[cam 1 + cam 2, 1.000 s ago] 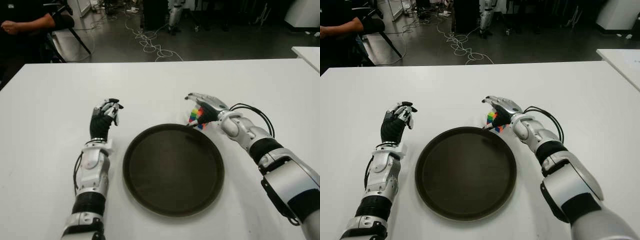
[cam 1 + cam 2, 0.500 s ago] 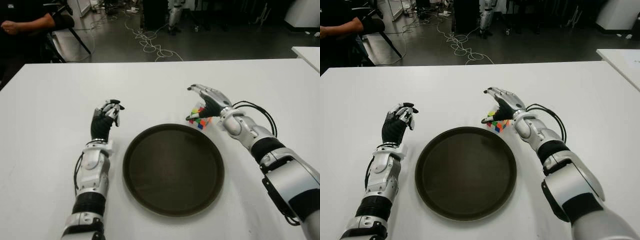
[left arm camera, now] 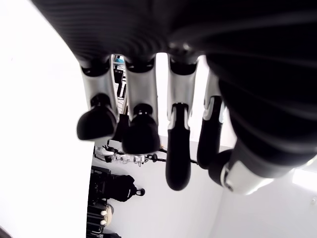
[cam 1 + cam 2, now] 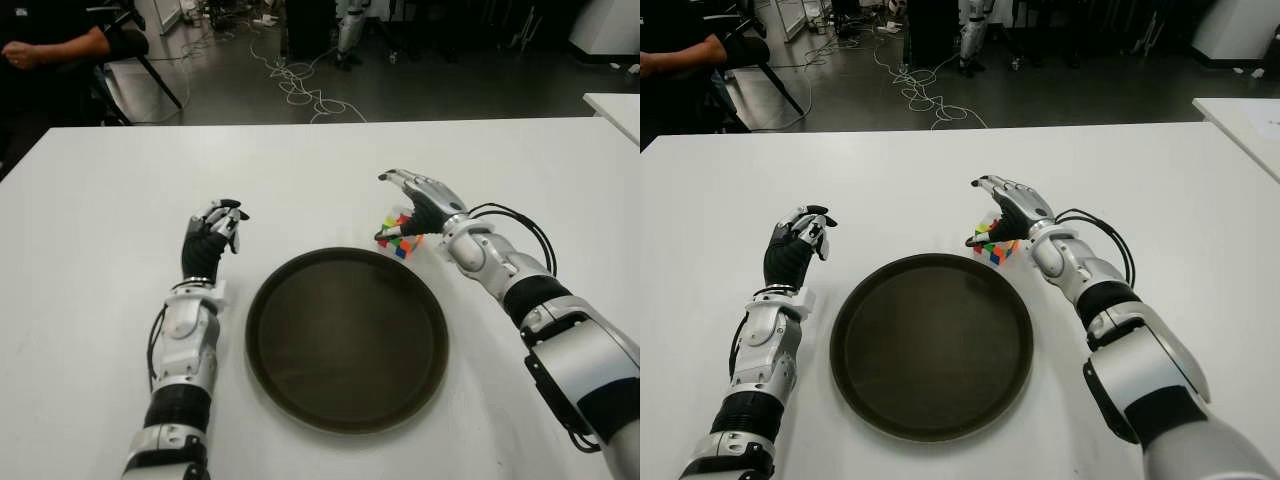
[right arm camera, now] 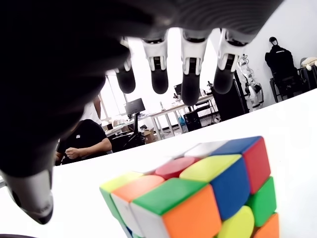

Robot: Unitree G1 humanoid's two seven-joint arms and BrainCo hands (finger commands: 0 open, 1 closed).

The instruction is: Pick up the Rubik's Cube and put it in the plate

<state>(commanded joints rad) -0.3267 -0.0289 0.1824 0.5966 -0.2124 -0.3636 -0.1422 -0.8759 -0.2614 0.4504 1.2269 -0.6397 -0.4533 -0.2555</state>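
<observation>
On the white table [image 4: 90,250] in the left eye view, we had our right hand [image 4: 418,205] arched over the Rubik's Cube [image 4: 398,236], which sat just past the far right rim of the dark round plate [image 4: 346,338]. The plate had nothing in it, so the actual job wasn't done yet. Our left hand [image 4: 207,240] showed off to the left of the plate, doing nothing. A seated person [image 4: 55,45] showed at the far left edge of the room.

From the right eye view it was the same story: thumb tip low beside the cube on the plate side, the other fingers spread out above it, cube down on the table.

Over in the left wrist view, the left hand's fingers [image 3: 140,134] hung loosely curled with nothing between them.

Up close in the right wrist view, the cube filled the lower part, and the fingertips [image 5: 190,89] stood clear above it with daylight in between, so the hand was wide and not gripping. By our reckoning, the whole thing remained: close on the cube, lift it, carry it over the rim, and set it down in the plate.
</observation>
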